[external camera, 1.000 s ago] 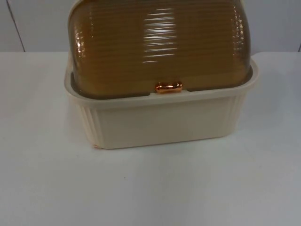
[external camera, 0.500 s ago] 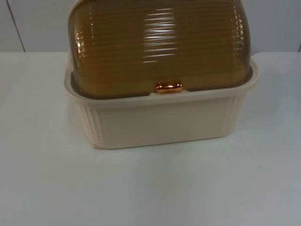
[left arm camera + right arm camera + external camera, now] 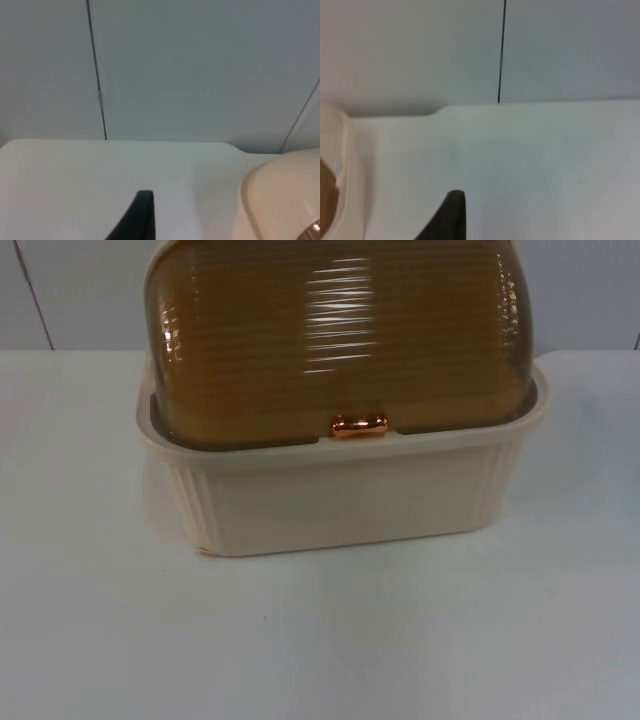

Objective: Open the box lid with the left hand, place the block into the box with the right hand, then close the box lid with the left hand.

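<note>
Cream box [image 3: 340, 495] sits on the white table [image 3: 330, 640], its back close to the grey partition wall [image 3: 80, 290]. Ribbed sides, front face toward the top cam. Amber see-through lid [image 3: 335, 335] is down & closed over the box, domed, ridged, w/ light glare across the ridges. Small copper handle [image 3: 359, 426] sits at the lid's front edge, mid-box, touching the cream rim.

Left gripper [image 3: 135, 220]: one black fingertip over bare table, beside the box's rounded cream corner [image 3: 280, 200], apart from it, not touching. Wall w/ a dark vertical seam stands behind. Can't tell if the claw is open or closed, only one finger visible.

Right gripper [image 3: 447, 217]: one black fingertip over bare table on the box's other side; cream rim [image 3: 340, 175] plus a sliver of amber lid near it, no contact. Claw state: can't tell either. Nothing seen held by either arm.
</note>
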Motion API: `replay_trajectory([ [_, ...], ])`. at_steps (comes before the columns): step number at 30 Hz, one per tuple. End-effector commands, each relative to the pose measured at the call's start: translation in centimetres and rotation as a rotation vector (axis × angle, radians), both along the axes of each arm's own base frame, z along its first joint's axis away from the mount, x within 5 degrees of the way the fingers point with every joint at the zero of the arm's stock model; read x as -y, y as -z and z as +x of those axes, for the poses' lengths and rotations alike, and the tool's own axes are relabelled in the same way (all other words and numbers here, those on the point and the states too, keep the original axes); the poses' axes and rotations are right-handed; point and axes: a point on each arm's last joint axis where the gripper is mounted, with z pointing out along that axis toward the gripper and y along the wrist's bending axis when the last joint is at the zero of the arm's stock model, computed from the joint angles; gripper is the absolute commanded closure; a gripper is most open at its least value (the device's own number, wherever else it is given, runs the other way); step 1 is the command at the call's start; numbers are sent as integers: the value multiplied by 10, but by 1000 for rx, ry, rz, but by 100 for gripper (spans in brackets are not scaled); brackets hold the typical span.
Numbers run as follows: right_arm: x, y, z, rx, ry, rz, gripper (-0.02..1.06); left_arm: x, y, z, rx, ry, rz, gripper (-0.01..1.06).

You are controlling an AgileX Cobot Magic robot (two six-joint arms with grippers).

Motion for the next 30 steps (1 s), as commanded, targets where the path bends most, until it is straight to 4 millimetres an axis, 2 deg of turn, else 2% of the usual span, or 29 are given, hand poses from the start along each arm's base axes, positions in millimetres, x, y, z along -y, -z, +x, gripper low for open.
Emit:
replay_trajectory([
  [1, -3, 10, -16, 20, 2, -11, 0, 0, -9, -11, 25, 0, 28, 0],
  [4, -7, 16, -38, 36, 1, -17, 0, -1, -16, -27, 33, -2, 93, 0],
  [7, -10, 13, -63, 59, 1, -48, 0, -1, -18, -49, 46, -1, 137, 0],
  [8, -10, 13, -63, 59, 1, -48, 0, -1, -18, -49, 46, -1, 137, 0],
  [11, -13, 6, -83, 100, 13, -47, 0, 6, -5, -78, 78, 32, 134, 0],
  [14, -15, 3, -90, 129, 15, -41, 0, 10, 3, -98, 110, 50, 138, 0],
  [17, -17, 0, -100, 165, 13, -45, 0, 13, 3, -127, 198, 46, 115, 0],
  [19, -22, -5, -114, 216, -8, -42, 0, 15, -6, -156, 304, 37, 127, 0],
  [20, -22, -5, -114, 216, -8, -42, 0, 15, -6, -156, 304, 37, 127, 0],
  [23, -27, -11, -140, 300, -48, -72, 0, 17, -16, -195, 442, 19, 167, 0],
  [26, -29, -14, -171, 391, -84, -91, 0, 19, -18, -227, 517, 41, 192, 0],
  [27, -29, -14, -171, 391, -84, -91, 0, 19, -18, -227, 517, 41, 192, 0],
  [30, -27, -13, -204, 493, -117, -50, 0, 21, -12, -251, 527, 98, 209, 0],
])
